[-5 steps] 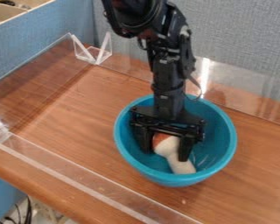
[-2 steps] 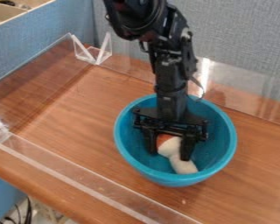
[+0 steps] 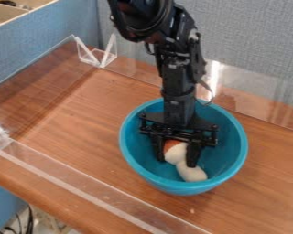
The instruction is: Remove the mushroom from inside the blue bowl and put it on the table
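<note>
The gripper (image 3: 179, 147) points straight down into the blue bowl (image 3: 143, 154), its black fingers (image 3: 150, 146) standing either side of the mushroom (image 3: 179, 161). In this view the fingers look spread, with the orange-tan cap between them; whether they have begun to bear on it cannot be told from the picture. The mushroom lies on its side on the bowl floor, cap toward the gripper, cream stem pointing toward the near right wall of the bowl.

Judgement on the step in hand: this is the grasp. It would be done well by closing squarely on the cap or the thick upper stem, not on the rounded edge, since a smooth toy of this shape may squirt out sideways. The fingertips appear close to the glossy bowl floor; pressing further down risks dragging or tipping the bowl. The lift should be straight up until the mushroom is above the rim, then sideways.

Surroundings: the bowl sits on the table (image 3: 76, 105), toward the right and near the front acrylic wall (image 3: 63, 178). Bare wood lies to the left of the bowl, a suitable place to set down. A further clear wall (image 3: 253, 87) runs behind. The bowl's rim and the low walls are the only obstructions seen.
</note>
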